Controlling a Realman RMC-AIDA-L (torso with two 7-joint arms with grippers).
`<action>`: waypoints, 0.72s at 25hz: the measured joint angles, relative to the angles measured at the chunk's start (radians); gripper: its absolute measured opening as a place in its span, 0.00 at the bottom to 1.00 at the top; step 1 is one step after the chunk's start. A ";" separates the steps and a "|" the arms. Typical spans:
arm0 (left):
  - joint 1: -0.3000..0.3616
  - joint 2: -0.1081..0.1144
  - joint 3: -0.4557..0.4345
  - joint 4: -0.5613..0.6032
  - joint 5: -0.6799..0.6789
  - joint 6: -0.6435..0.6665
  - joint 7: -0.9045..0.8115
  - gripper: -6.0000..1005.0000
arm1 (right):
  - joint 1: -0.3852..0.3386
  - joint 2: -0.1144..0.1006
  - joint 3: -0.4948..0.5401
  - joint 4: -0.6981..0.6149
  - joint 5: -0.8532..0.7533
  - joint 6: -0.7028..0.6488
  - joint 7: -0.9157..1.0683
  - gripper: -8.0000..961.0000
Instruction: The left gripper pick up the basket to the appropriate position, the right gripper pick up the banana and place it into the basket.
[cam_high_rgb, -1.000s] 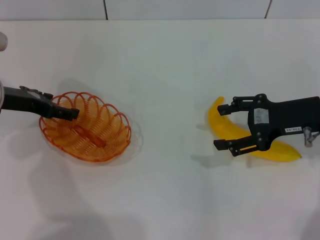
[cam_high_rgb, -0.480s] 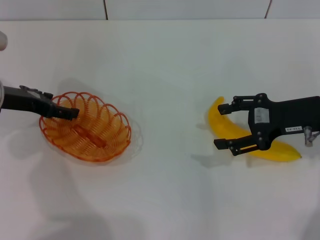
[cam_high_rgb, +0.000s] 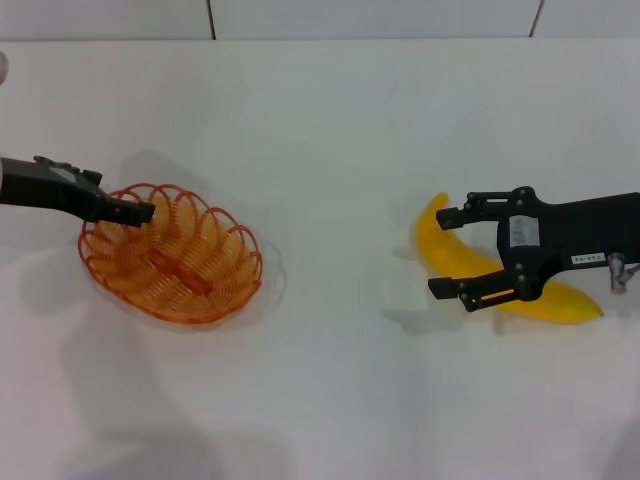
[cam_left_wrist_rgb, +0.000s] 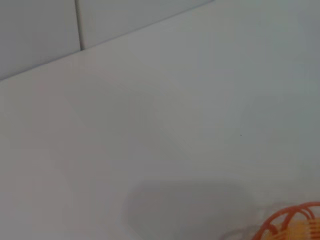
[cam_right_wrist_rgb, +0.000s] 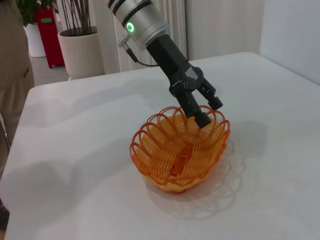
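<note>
Left gripper: at the basket's left-rear rim. In the right wrist view its fingers look spread, one just inside the wire loops, one outside. Whether they touch the rim, you can't tell from here.
Basket: on the table, on your robot's left, well apart from the banana. Only a sliver of rim shows in the left wrist view.
Right gripper: spread wide, empty, hovering over the banana's middle, fingertips pointing toward the basket.
Banana: flat on the table at right, under the right gripper. Long axis runs from its far-left tip to its near-right tip, so it lies diagonally across the gap between the fingers.
Key relation: banana is below the right gripper and crosses the finger line at a slant; you would likely want wrist rotation or a straight drop before closing.
Change since earlier frame: left gripper has risen slightly at the rim and sits a little higher; basket, banana and right gripper are unchanged.
</note>
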 joint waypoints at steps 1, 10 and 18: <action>0.000 0.000 0.000 0.000 0.001 0.001 0.000 1.00 | 0.000 0.000 0.000 0.000 0.000 0.000 0.000 0.93; -0.001 0.000 0.000 0.000 0.000 0.009 0.000 1.00 | -0.001 0.000 0.001 0.000 0.004 0.001 0.001 0.93; -0.003 -0.001 0.000 0.000 -0.002 0.008 -0.001 1.00 | 0.000 0.000 0.003 0.011 0.005 0.006 0.001 0.93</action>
